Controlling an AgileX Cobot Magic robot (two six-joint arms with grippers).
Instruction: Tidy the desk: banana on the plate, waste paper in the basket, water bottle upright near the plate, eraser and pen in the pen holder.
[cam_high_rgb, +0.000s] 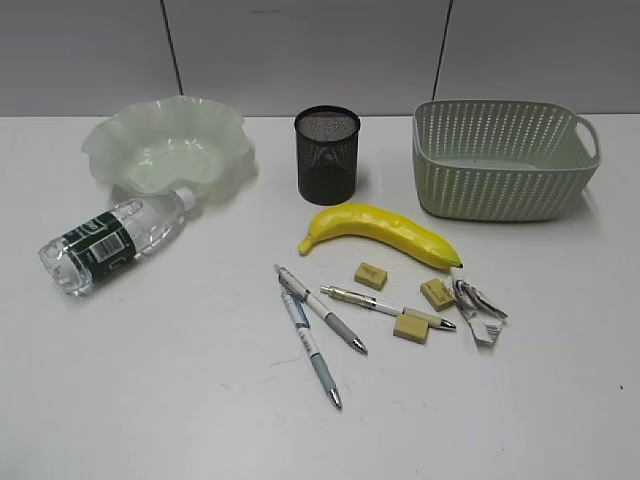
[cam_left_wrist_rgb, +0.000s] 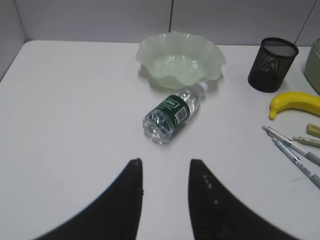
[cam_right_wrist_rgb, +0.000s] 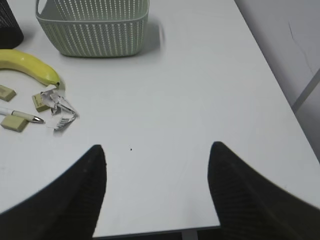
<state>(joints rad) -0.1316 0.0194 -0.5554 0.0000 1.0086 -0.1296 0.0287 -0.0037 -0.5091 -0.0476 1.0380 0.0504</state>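
Lying loose on the surface (cam_high_rgb: 120, 400), the banana (cam_high_rgb: 385, 233) sits at four o'clock from the empty plate (cam_high_rgb: 168, 146); bottle (cam_high_rgb: 112, 240) toppled, pens (cam_high_rgb: 320, 308), erasers (cam_high_rgb: 371, 275), paper (cam_high_rgb: 480, 312) unsorted. Nothing done yet; my left pincer (cam_left_wrist_rgb: 165, 172) and right pincer (cam_right_wrist_rgb: 156, 160) hang parted, empty.

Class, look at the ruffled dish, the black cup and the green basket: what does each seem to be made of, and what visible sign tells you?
The plate: probably translucent plastic or glass, pale green; light passes through its wavy rim.
The pen holder: likely metal wire mesh, matte black; you see through the fine grid.
The basket: seemingly moulded plastic, matte sage green; regular perforations, cut-out handle.
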